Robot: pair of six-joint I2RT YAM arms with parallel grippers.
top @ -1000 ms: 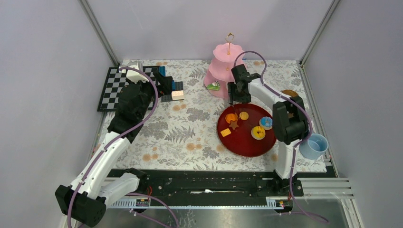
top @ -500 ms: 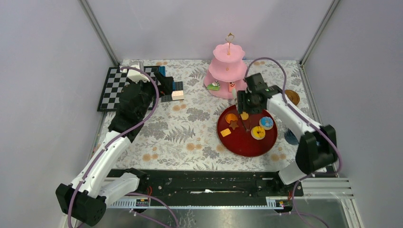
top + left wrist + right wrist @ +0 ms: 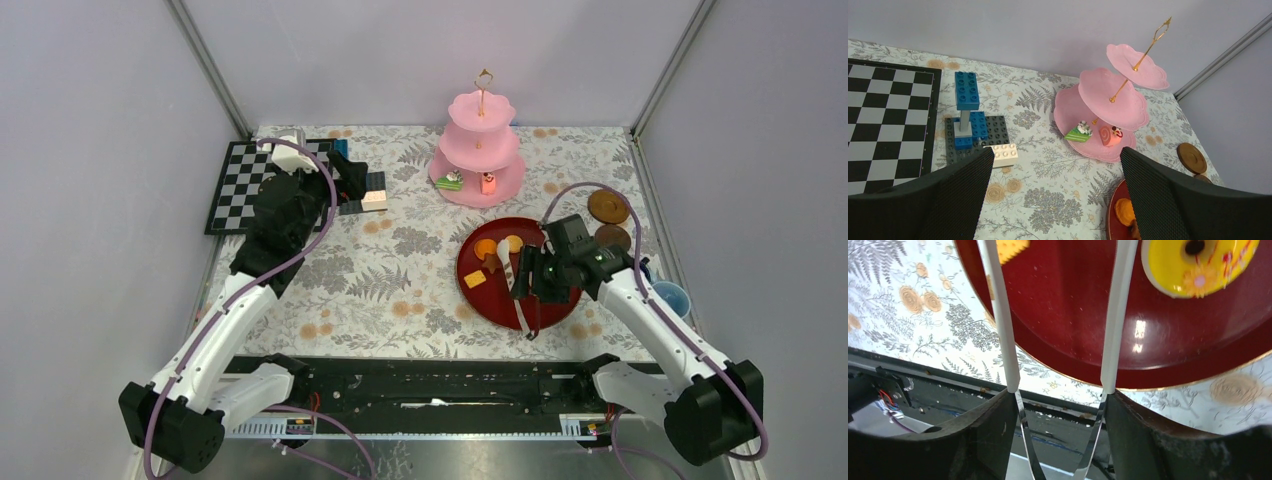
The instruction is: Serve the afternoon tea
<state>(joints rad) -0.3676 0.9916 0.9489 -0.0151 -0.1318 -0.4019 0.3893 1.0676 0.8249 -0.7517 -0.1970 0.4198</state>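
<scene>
Swinging back from the pink three-tier stand (image 3: 478, 150), where a pink cake piece (image 3: 488, 183) now sits on the bottom tier, the right claw (image 3: 1060, 410) hangs over the dark red tray (image 3: 1063, 330), likely for another sweet. It pinches the white tongs (image 3: 1003, 340), their arms spread and empty beside the yellow donut (image 3: 1198, 262); the left claw (image 3: 1055, 167) gapes wide, holding nothing.

pink three-tier stand (image 3: 1108, 95), two sweets (image 3: 1079, 132), chessboard (image 3: 883, 120)

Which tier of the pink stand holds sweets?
The bottom tier; it carries a green cake slice and a pink roll; the middle tier and top tier are bare.
</scene>
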